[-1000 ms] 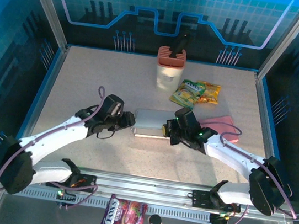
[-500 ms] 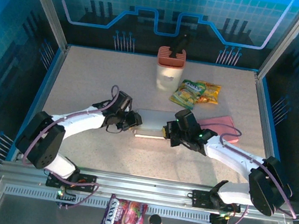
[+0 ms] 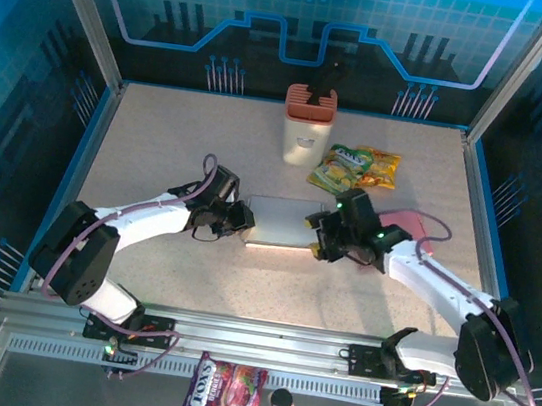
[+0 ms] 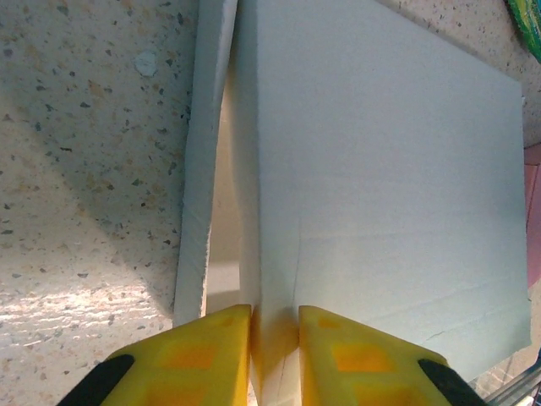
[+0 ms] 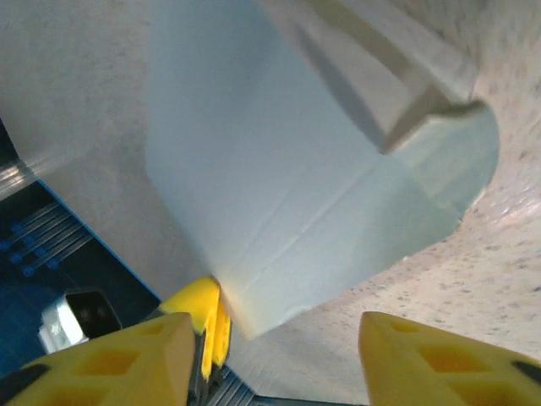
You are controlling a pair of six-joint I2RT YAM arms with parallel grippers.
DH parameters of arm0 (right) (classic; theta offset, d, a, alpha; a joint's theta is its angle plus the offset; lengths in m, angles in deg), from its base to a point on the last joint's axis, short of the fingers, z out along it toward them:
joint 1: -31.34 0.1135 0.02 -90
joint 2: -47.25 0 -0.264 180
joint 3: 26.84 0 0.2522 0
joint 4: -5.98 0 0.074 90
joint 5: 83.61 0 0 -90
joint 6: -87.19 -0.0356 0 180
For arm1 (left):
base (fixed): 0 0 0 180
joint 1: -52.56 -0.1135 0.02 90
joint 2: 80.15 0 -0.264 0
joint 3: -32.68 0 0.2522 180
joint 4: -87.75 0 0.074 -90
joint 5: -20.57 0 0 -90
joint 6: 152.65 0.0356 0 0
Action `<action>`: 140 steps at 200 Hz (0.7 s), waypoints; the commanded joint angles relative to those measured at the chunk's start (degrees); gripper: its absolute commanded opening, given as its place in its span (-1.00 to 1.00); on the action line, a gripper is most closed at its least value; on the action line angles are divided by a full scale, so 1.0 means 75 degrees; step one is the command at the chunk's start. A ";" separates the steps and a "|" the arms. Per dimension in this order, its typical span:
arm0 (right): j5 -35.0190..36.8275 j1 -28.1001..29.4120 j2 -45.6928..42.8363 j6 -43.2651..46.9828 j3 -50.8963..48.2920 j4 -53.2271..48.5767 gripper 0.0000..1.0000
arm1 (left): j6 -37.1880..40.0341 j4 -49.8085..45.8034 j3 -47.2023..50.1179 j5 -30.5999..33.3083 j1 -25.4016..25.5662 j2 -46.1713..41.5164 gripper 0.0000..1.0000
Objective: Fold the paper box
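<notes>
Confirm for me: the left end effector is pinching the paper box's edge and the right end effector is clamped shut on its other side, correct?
No. The right end effector is open: the right wrist view shows its fingers spread wide, not closed on the paper box. The left end effector does pinch the box's edge.

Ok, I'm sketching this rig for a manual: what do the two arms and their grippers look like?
The left arm and right arm both have white tubular links, black joints and black bases, each with a mauve cable looping alongside. The left gripper and right gripper carry blocky yellow fingers. Small green lights glow near the right wrist.
</notes>
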 commanded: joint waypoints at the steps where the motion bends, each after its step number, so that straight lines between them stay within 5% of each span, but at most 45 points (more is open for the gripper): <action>1: -0.0555 -0.0555 -0.0652 0.2796 0.0984 -0.2566 0.20 | 0.0291 -0.0073 0.0012 0.0078 -0.0032 0.0105 -0.59; 24: -0.0992 -0.1581 -0.0734 0.4398 0.0986 -0.2745 0.12 | 0.0372 -0.0150 -0.0090 0.0063 -0.0020 0.0174 -0.59; 49: -0.1999 -0.2407 0.0510 0.5927 0.1150 -0.1876 0.00 | 0.0436 -0.0235 -0.0140 0.0075 -0.0014 0.0226 -0.59; 75: -0.2046 -0.2412 0.1996 0.7682 0.2155 -0.2513 -0.11 | 0.0543 -0.0395 -0.0191 0.0110 -0.0014 0.0257 -0.59; 93: -0.1851 -0.2370 0.2569 0.8439 0.2519 -0.2859 0.04 | 0.0632 -0.0575 -0.0258 0.0166 -0.0014 0.0259 -0.53; 140: -0.2203 -0.2155 0.3314 0.8993 0.2573 -0.2564 0.19 | 0.0765 -0.0834 -0.0392 0.0119 -0.0014 0.0349 -0.41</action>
